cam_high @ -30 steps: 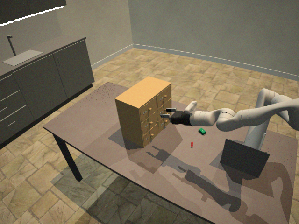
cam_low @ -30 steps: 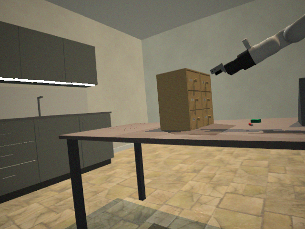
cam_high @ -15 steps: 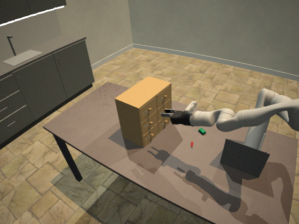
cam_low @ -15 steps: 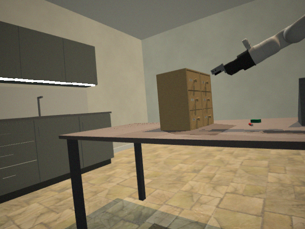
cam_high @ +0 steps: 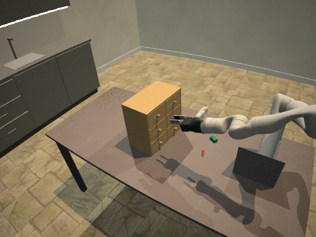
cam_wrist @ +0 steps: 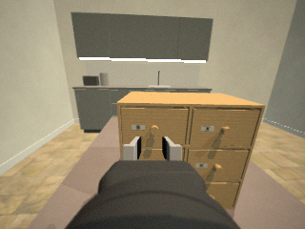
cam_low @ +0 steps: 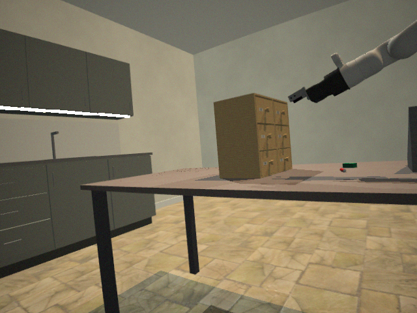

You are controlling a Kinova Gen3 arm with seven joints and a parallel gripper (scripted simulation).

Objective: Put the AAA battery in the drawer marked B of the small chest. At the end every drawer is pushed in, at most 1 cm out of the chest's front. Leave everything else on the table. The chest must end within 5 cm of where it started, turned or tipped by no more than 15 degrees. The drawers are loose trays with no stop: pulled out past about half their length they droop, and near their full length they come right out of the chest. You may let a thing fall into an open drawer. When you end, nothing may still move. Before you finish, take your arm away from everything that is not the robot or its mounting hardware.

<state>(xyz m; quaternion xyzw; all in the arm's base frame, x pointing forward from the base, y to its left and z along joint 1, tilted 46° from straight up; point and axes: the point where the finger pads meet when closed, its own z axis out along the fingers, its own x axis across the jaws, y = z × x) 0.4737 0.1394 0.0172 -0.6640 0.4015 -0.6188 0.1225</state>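
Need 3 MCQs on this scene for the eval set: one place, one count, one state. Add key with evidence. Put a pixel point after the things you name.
1. Where is the red battery?
A. On top of the chest
B. On the table
C. Inside an open drawer

2. How many drawers does the chest's front have?
A. Four
B. Six
C. Nine

3. How does the gripper stand?
A. Open, holding nothing
B. Shut on a knob
C. Shut on the green block

Key:
1. B: the red battery [cam_high: 202,153] [cam_low: 342,169] lies on the table [cam_high: 101,142] [cam_low: 188,183], near the green block [cam_high: 213,138] [cam_low: 349,165].
2. B: the chest [cam_high: 138,127] [cam_low: 237,137] [cam_wrist: 191,99] shows two columns of three drawer fronts in the exterior view.
3. A: the fingers of the gripper [cam_high: 177,119] [cam_low: 293,98] [cam_wrist: 152,149] stand apart with nothing between them.

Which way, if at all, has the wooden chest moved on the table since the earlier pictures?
No, the chest shows no visible shift against the table's edge.
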